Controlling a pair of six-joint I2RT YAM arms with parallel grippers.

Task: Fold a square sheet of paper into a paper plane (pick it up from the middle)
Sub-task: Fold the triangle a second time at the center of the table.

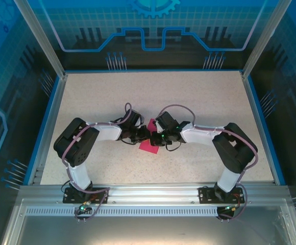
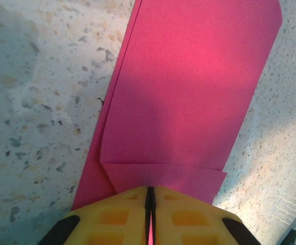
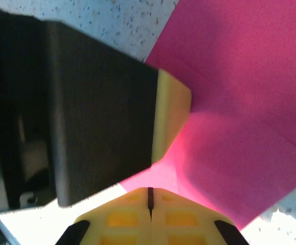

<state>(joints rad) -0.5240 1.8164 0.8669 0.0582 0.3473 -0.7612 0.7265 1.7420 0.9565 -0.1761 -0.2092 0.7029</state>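
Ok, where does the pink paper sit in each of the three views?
Top external: the pink paper lies at table centre, between the left gripper and the right gripper.
Left wrist: it runs from the upper right down into the left gripper at the bottom edge.
Right wrist: it covers the right half, reaching the right gripper at the bottom.
Shared landmark: the speckled tabletop around it.

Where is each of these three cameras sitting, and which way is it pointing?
Top external: above and behind, looking down on the table; left arm and right arm show.
Left wrist: on that wrist, looking past the left gripper at the folded pink paper.
Right wrist: likewise, past the right gripper.
Both wrist views share the paper.
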